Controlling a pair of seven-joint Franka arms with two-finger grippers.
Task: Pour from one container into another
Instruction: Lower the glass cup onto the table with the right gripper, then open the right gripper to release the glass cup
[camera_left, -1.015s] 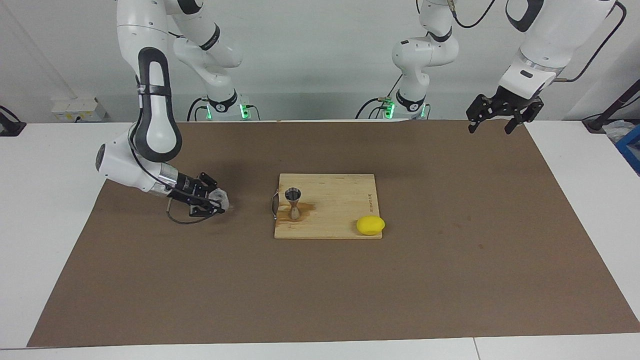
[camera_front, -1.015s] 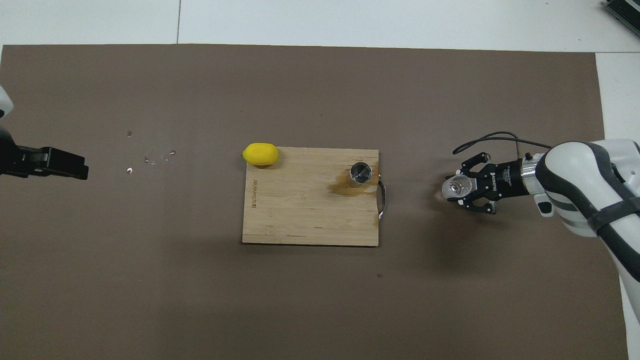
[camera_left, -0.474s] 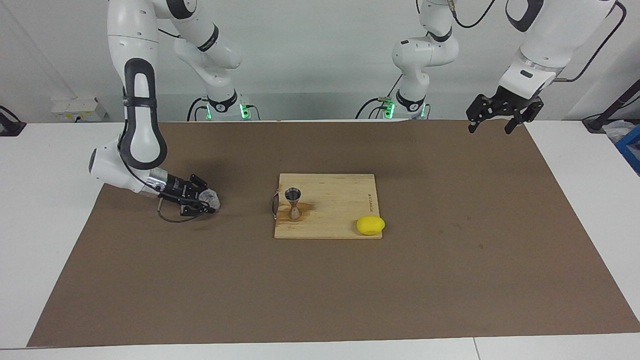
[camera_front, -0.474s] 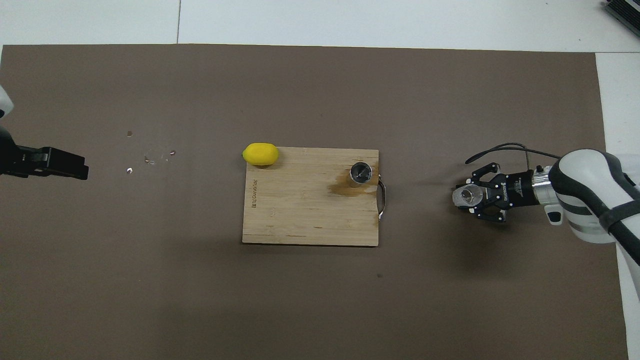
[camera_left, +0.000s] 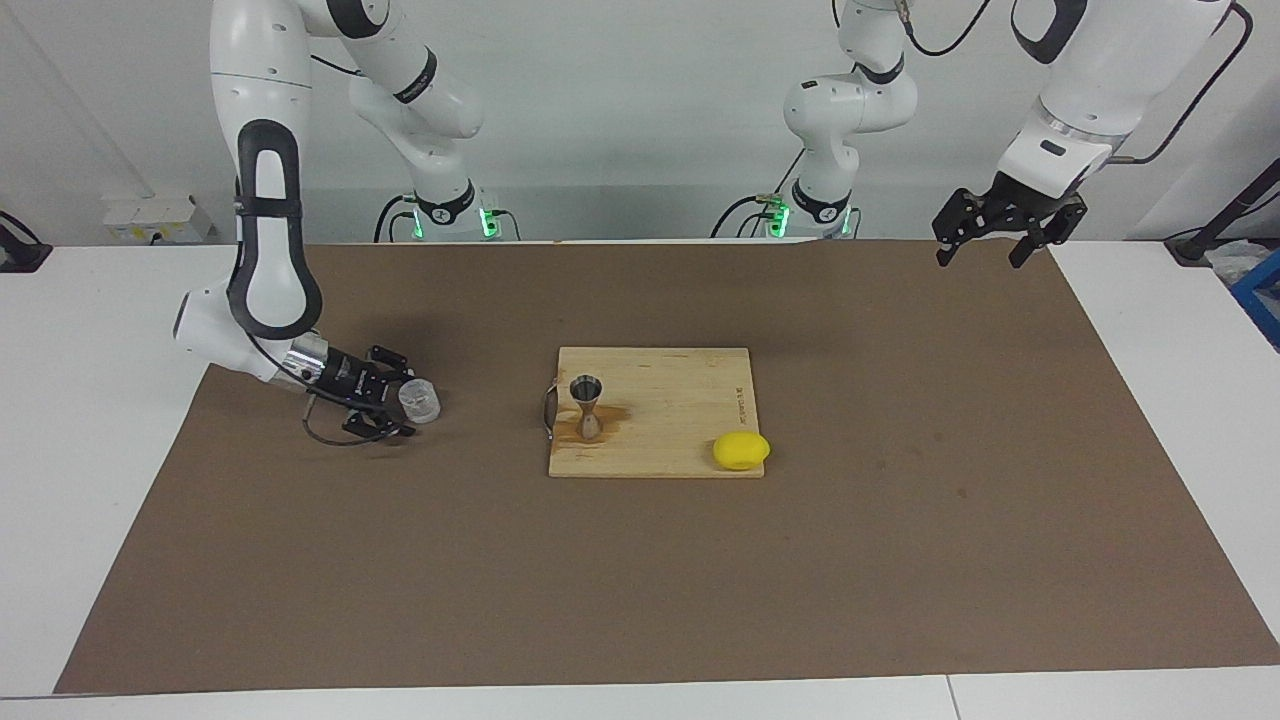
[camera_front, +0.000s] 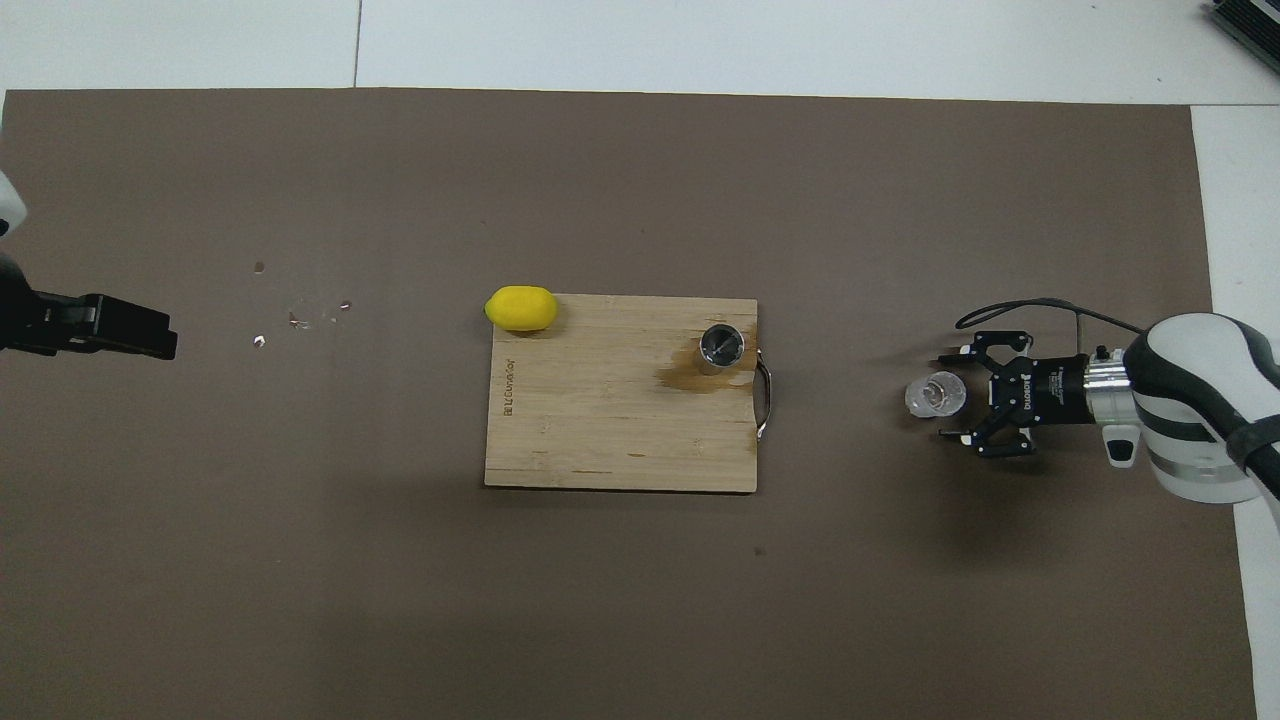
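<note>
The right gripper stood spread just above the mat, at the right arm's end. Its fingers were parted and clear of the cup, which sat upright on the mat just off the fingertips, released. The cup lay well apart from the board, toward the right arm's end of the mat.

The jigger stood upright on the board, near the corner by the handle, with a dark wet stain on the wood around its foot. A lemon lay at the board's corner toward the left arm's end, on the edge farther from the robots. The left gripper waited with jaws apart above the mat's edge at the left arm's end.

The step in hand appeared to be withdrawal after set-down. To do it well, the gripper should back straight away along its own axis, jaws kept wide, so that neither finger clips the cup and tips it.

Compared with a second earlier, the fingers had opened off the cup, and the arm had carried it closer to the mat's right-arm edge before release. The jigger, lemon and left gripper had not moved.
</note>
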